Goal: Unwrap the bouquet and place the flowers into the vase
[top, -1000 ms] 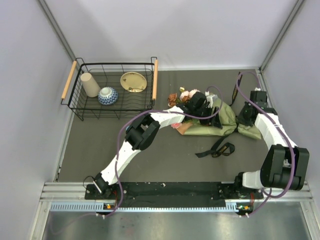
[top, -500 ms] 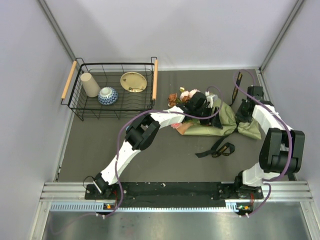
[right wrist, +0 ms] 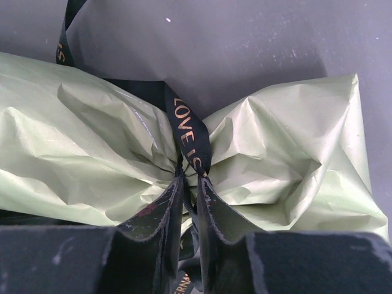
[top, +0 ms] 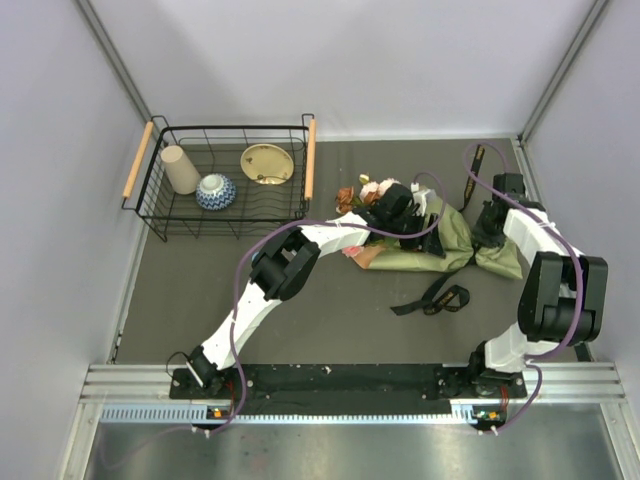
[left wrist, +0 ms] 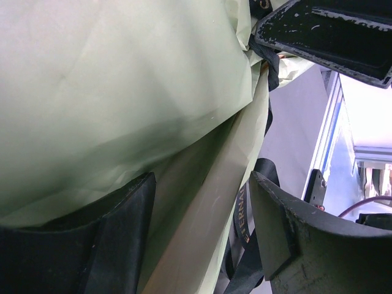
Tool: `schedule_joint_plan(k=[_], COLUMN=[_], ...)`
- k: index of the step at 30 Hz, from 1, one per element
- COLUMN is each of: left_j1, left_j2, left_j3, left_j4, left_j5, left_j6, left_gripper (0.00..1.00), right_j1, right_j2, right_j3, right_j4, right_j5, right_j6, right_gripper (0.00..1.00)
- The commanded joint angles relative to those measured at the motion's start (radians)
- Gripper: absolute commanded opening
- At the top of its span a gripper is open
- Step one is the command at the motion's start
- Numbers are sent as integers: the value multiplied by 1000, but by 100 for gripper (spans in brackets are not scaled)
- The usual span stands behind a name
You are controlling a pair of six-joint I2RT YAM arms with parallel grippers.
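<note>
"Where is the bouquet (top: 425,247)?"

"On the worktop (top: 200,300), right of centre, blooms toward the wire basket (top: 230,128). My right pincer (right wrist: 190,184) is clamped on its black ribbon (right wrist: 187,131) at the cinched waist. My left pincer (left wrist: 202,202) stands apart, straddling the olive paper (left wrist: 110,92)."

"Room?"

"The wall (top: 590,120) is close on my right, with bare dark worktop toward my bases."

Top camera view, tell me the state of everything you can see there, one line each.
bouquet, lying on its side, still wrapped
flowers, poking out of the paper's open end
ribbon, round the pinched paper
left end effector, open, paper between its jaws
right end effector, shut on the ribbon
basket, upright, holding a cup, bowl and plate
</note>
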Motion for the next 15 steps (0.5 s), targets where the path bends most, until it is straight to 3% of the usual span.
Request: schedule_joint_plan(k=[1, 9, 15], left_j1=[6, 6, 6], left_j2=[9, 14, 18], left_j3=[-2, 2, 7], left_j4=[13, 16, 16], left_j5=[-11, -10, -8], left_j6=[13, 8, 8], left_gripper=[69, 70, 70], right_j1=[16, 27, 28], right_j2=[13, 4, -7], right_j3=[24, 1, -13], right_j4=[-9, -12, -11], right_j5=[-14, -28, -63], right_j6=[-25, -26, -22], right_gripper=[18, 22, 20])
